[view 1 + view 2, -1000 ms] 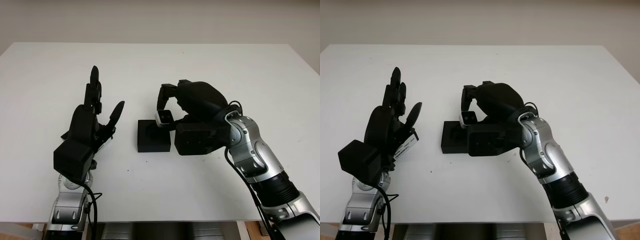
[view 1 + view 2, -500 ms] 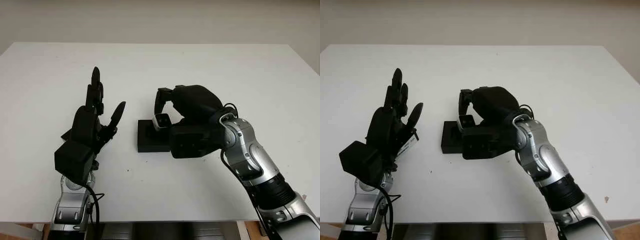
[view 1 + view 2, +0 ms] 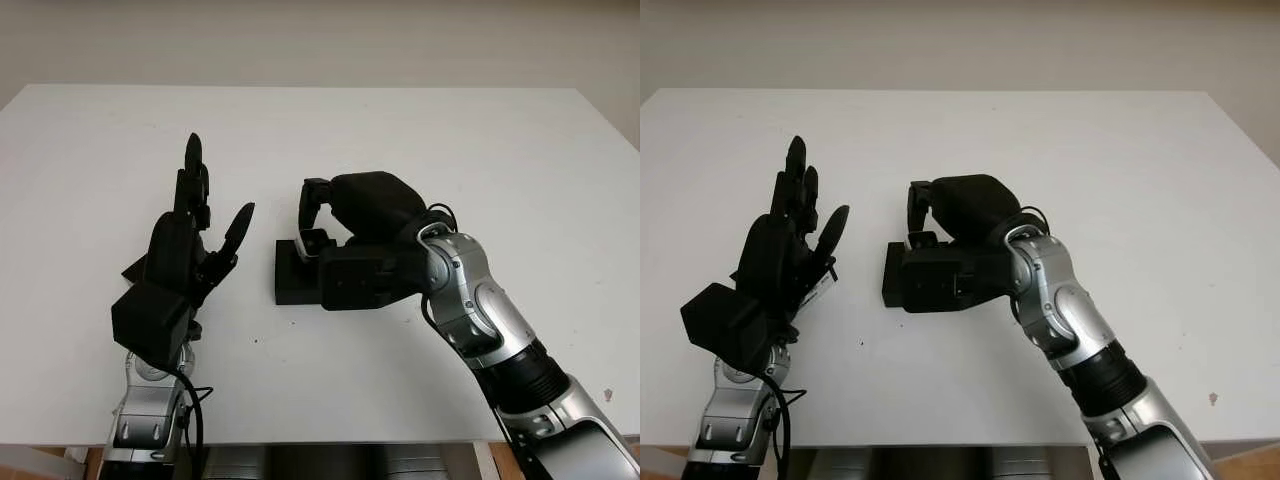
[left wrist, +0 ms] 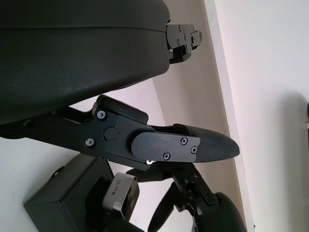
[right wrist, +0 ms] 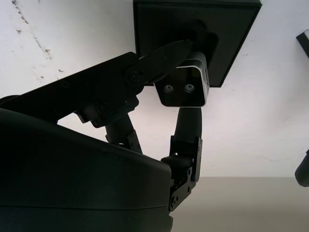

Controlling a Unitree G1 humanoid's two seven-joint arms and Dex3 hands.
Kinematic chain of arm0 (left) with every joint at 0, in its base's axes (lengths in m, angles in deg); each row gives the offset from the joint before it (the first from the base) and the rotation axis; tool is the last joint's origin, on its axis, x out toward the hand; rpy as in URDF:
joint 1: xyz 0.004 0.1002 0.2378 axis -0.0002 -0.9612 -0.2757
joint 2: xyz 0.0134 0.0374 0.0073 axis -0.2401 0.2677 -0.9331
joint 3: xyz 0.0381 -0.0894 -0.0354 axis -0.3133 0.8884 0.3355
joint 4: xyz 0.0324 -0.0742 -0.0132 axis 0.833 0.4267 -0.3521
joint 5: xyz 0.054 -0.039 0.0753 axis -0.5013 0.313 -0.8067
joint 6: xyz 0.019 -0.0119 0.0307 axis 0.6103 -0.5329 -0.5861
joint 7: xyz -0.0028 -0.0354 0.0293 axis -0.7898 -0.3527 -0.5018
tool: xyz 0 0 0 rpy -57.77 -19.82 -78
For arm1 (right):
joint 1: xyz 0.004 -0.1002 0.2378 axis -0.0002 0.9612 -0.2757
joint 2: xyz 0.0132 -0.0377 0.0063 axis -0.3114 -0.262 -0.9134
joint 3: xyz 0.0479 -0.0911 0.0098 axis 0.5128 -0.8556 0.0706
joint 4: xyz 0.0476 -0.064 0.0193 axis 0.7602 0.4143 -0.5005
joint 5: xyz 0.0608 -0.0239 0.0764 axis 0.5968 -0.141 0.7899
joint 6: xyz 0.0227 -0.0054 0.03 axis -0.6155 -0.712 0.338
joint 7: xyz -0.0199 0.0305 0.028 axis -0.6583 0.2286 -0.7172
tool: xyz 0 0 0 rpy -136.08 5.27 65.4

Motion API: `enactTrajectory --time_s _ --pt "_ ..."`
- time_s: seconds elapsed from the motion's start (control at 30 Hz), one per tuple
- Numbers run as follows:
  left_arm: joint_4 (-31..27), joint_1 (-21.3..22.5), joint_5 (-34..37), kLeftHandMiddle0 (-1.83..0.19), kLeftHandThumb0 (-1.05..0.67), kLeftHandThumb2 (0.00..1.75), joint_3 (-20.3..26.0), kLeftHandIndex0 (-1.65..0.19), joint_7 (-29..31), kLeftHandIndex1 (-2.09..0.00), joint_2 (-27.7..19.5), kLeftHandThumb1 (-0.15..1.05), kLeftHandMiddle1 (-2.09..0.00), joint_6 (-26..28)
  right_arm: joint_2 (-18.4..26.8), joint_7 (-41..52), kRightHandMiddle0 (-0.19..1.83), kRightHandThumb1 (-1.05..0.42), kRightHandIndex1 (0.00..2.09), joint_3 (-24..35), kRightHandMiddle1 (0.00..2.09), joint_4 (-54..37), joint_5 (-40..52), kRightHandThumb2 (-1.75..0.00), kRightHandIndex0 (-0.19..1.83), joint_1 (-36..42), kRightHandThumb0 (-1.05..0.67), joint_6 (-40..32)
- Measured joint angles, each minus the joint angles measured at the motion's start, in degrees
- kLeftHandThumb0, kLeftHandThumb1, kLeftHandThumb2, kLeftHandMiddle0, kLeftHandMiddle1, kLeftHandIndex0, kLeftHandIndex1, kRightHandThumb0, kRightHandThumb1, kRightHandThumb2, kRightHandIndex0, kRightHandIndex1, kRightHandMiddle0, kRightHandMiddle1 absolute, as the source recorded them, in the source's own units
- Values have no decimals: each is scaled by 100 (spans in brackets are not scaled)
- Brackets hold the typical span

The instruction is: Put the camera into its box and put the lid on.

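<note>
We pinch the small silver-edged black camera (image 5: 182,87) in our right hand (image 3: 362,232) above the open black box (image 5: 195,36); our left hand (image 3: 180,262) hovers open nearby.

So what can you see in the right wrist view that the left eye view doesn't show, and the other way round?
Right wrist view alone: the camera's front face with two small round lenses, pinched between black fingers.

Left eye view alone: the whole left hand, open and raised above the white table, left of the box.

Both: the right hand holding the camera over the black box.
</note>
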Motion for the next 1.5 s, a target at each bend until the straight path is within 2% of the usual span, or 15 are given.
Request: enactTrajectory --time_s 0.1,0.2,0.4,0.57,0.67,0.77,0.83,1.07,1.3,1.4,1.5 --pt "0 -10 -6 11 -75 31 -1 13 -1 -5 0 105 -5 2 -75 -51 30 -103 209 -4 201 12 -1 -5 53 0 -33 -19" --pt "0 -10 13 11 -74 31 -1 13 3 -5 0 105 -5 1 -138 -69 29 -101 209 -25 189 38 -36 -5 59 -1 -36 -58" --pt "0 -10 8 11 -75 31 -1 13 2 -5 0 105 -5 -4 -235 -45 29 -100 209 -150 177 78 -215 -5 54 -9 -36 -210" --pt "0 -10 25 11 -74 30 -2 14 3 -5 0 105 -5 -3 -235 14 23 -102 209 -241 152 101 -339 -6 53 -37 -35 -210" --pt "0 -10 36 12 -73 31 -2 14 8 -5 0 105 -5 -4 -232 19 21 -103 209 -258 150 101 -389 -6 53 -37 -33 -209" --pt "0 -10 31 11 -74 31 -2 13 3 -5 0 105 -6 -4 -225 50 14 -102 209 -297 162 101 -444 -5 56 -37 -32 -209" --pt "0 -10 24 10 -74 31 -2 13 0 -6 0 105 -6 -4 -209 62 12 -103 209 -319 164 99 -479 -5 57 -36 -32 -199" --pt "-1 -19 4 9 -75 31 0 12 -13 -6 0 105 -6 -4 -62 352 4 -104 209 -411 139 75 -637 -9 53 -38 -32 -92" --pt "-1 -21 41 9 -74 30 5 12 -10 -6 -1 105 -6 -4 99 733 14 -103 209 -466 143 13 -784 -8 49 -134 -33 53" --pt "-1 -22 18 9 -74 31 5 12 -17 -6 -2 105 -6 -4 136 792 18 -102 209 -464 153 6 -788 -7 51 -152 -32 137" --pt "-2 -22 1 9 -75 31 5 12 -19 -6 -2 105 -5 -3 155 888 20 -100 209 -441 153 -14 -756 -6 26 -176 -33 178"
